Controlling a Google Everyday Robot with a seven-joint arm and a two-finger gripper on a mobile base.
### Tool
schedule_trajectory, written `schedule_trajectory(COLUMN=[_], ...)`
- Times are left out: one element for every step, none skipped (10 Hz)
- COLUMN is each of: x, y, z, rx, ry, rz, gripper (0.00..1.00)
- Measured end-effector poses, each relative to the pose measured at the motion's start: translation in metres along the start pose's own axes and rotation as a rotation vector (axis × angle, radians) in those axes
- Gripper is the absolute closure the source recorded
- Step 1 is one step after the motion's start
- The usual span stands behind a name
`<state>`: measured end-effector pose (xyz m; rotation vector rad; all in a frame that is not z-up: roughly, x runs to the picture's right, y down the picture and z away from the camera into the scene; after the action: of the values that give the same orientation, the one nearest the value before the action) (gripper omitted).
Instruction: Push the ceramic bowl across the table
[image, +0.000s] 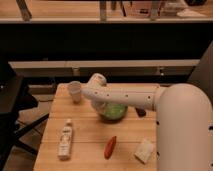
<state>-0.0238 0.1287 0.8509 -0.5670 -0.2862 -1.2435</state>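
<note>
The pincer (100, 104) is found at the left edge of the bowl (113, 111), below the arm's bent wrist; its fingers are pressed together and nothing is pinched. The bowl sits near the middle of the desk (85, 150), partly hidden under the white arm (131, 97). A good push would be made low against the bowl's side, slow and level, so that the glossy round wall is not slipped off or tipped. The pale cup (75, 91) at the far left should be avoided. The bowl is smooth and green inside; the desk is pale planked wood. A bottle (65, 139), a red pepper-like thing (110, 147) and a pale block (145, 150) lie nearer.
</note>
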Motion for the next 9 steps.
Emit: schedule_trajectory(x=[-0.0015, -0.0028, -0.0033, -0.0029, -0.0013, 0.0003, 0.0011, 0.002, 0.0024], y=[-0.0036, -0.0055, -0.0055, -0.0055, -0.0056, -0.0053, -0.005, -0.005, -0.0048], z=[-0.0006, -0.0007, -0.0011, -0.0012, -0.0007, -0.0005, -0.0004, -0.0008, -0.0004], rx=[-0.002, -0.005, -0.007, -0.007, -0.005, -0.003, -0.003, -0.003, -0.005], ry=[0.002, 0.002, 0.003, 0.003, 0.0, -0.005, -0.008, -0.008, -0.009], rz=[-0.015, -0.023, -0.029, -0.033, -0.038, -0.043, -0.046, -0.051, -0.057], gripper=[1.0, 1.0, 1.0, 1.0, 1.0, 1.0, 1.0, 1.0, 1.0])
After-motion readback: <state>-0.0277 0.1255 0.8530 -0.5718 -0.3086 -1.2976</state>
